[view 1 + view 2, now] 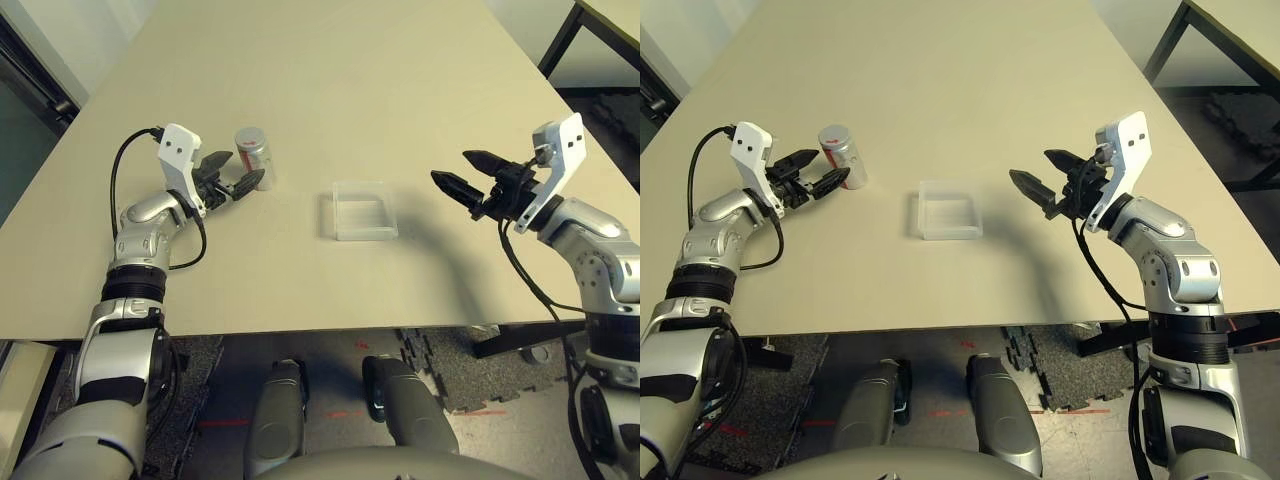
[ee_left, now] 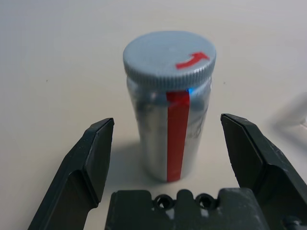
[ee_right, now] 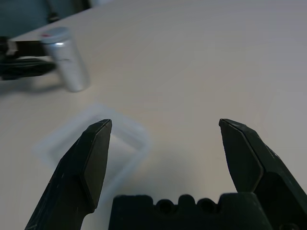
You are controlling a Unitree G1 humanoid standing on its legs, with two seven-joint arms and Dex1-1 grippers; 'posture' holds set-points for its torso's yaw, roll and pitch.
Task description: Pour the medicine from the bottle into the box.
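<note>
Bottle (image 2: 169, 110), small, silver-grey, cylindrical, with a red stripe down its side and a grey ribbed round cap marked with a red arrow: stood upright and capped on the pale beige table (image 1: 330, 70), toward the robot's left. Left gripper (image 1: 232, 172), two black fingers on a silver arm: held level just beside the bottle, fingers spread wide to either side of it, no contact seen. Box (image 1: 364, 210), small shallow square tray of clear plastic: laid flat near the table's middle, to the right of the bottle and apart from it. Right gripper (image 1: 1045, 180), black-fingered: held above the table to the right of the box, fingers spread wide, nothing held.
</note>
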